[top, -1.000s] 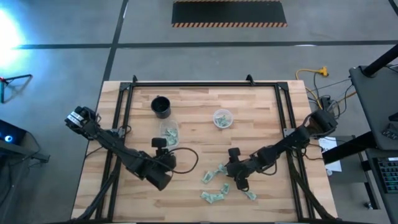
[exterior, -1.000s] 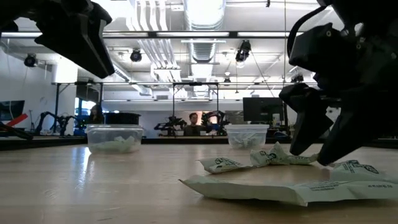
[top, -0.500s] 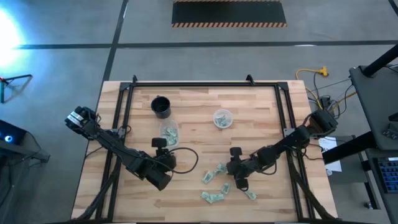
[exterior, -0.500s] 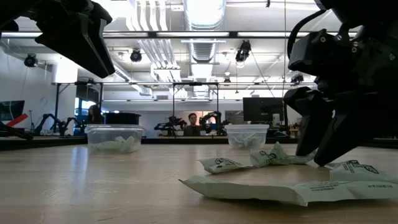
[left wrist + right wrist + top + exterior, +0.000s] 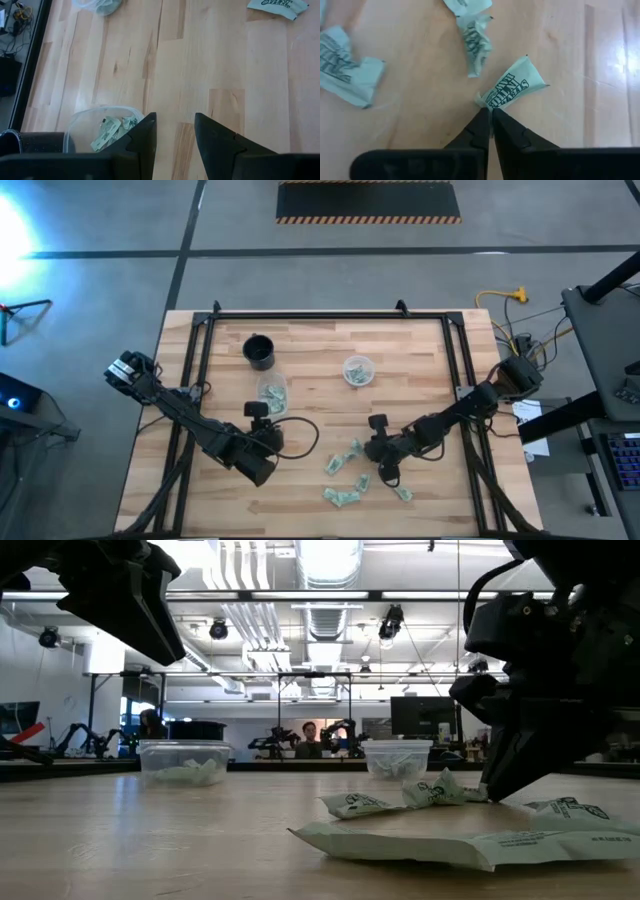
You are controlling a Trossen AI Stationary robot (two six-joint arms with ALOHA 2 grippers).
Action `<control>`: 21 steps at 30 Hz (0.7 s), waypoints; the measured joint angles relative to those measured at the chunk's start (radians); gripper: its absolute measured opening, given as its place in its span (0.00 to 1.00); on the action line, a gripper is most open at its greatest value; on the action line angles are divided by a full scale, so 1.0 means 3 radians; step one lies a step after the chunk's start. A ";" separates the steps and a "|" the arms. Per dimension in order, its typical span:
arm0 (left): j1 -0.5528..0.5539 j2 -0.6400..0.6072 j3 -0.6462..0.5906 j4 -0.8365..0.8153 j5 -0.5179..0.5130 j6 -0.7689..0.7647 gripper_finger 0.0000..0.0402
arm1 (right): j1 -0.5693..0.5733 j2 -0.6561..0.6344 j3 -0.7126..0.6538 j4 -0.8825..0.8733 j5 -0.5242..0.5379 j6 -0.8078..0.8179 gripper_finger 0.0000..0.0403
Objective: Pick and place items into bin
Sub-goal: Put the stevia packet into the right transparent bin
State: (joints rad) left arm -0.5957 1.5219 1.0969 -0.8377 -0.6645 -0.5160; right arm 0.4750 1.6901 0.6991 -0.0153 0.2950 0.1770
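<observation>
The wooden table (image 5: 420, 370) carries everything, and places here are given from the black cup (image 5: 259, 352) at its far left. The left arm waits toward the near edge from the cup, its left gripper (image 5: 173, 131) above bare wood with the 2 fingers parted and nothing between them. The right gripper (image 5: 490, 119) is down at the table well to the right of the cup and nearer the front edge; its fingers are pinched together on the corner of 1 wrinkled wrapper (image 5: 512, 88). 2 clear tubs stand near the cup: the near tub (image 5: 272, 394) just in front of it, with a few pale green pieces inside, and the second tub (image 5: 358, 370) to the cup's right. The other loose items (image 5: 342, 496) lie scattered around the right gripper, far from the cup.
</observation>
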 joint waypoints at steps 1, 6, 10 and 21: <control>0.0000 0.0000 0.0000 0.0001 -0.0001 0.0000 0.29 | -0.0001 0.0000 0.0000 -0.0001 0.0014 -0.0012 0.03; -0.0001 0.0000 -0.0001 0.0006 0.0000 0.0000 0.29 | -0.0001 -0.0052 -0.0002 -0.0150 0.0103 -0.0043 0.02; -0.0001 0.0000 -0.0001 0.0013 0.0000 0.0029 0.29 | -0.0001 -0.0188 -0.0003 -0.0321 0.0253 -0.0045 0.02; -0.0001 0.0000 -0.0005 0.0051 -0.0001 0.0091 0.29 | -0.0131 -0.0802 -0.0002 -0.0637 0.0932 -0.0429 0.02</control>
State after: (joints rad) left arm -0.5961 1.5219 1.0954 -0.8225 -0.6649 -0.4887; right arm 0.4357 1.4496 0.6983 -0.2065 0.5748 0.0483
